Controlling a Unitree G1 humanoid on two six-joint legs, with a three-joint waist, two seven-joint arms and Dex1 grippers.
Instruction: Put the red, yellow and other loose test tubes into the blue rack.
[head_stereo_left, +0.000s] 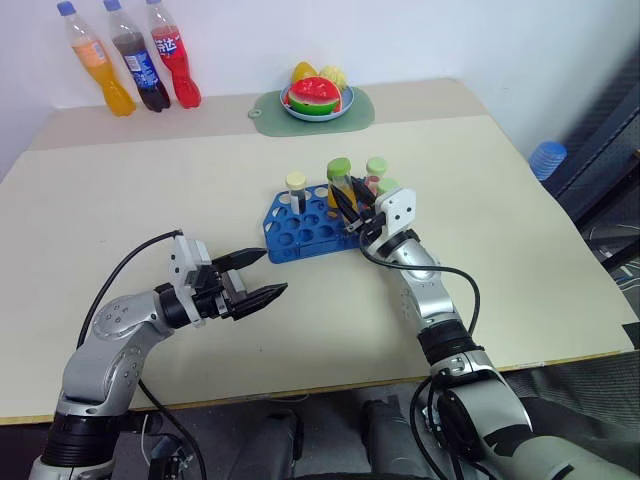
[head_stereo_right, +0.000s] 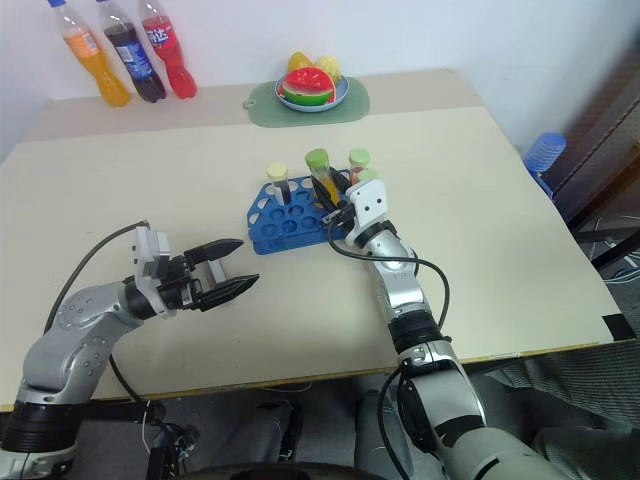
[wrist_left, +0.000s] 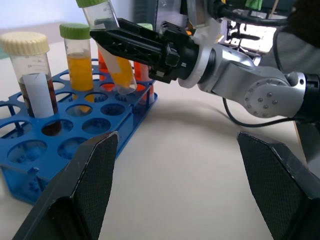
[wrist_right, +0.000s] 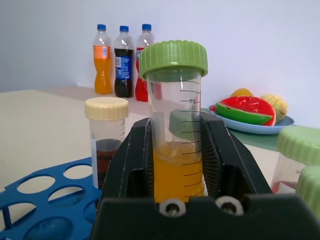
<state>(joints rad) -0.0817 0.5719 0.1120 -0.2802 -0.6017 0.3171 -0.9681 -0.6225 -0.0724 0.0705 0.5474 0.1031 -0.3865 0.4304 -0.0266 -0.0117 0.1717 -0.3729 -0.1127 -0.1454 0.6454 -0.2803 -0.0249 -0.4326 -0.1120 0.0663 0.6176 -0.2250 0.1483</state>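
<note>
Right wrist: ribbed green cap (wrist_right: 173, 57), clear graduated tube (wrist_right: 175, 145)

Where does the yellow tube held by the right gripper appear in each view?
Left eye: yellow tube centre, over the blue rack.
Right eye: centre.
Left wrist: upper left, tilted.
Right wrist: centre, between the fingers.
Shared landmark: cream-capped brown tube standing in the rack.

Blue rack (head_stereo_left: 305, 226) lies mid-worktop (head_stereo_left: 200, 170). Right pincer (head_stereo_left: 347, 212) at the rack's right end, closed on a yellow-liquid tube with green cap (head_stereo_left: 339, 181) held over the holes. Cream-capped tube (head_stereo_left: 296, 190) stands upright in the rack. Left pincer (head_stereo_left: 257, 276) sits near the rack's front-left corner, fingers spread, apart from it, holding nothing.
</note>
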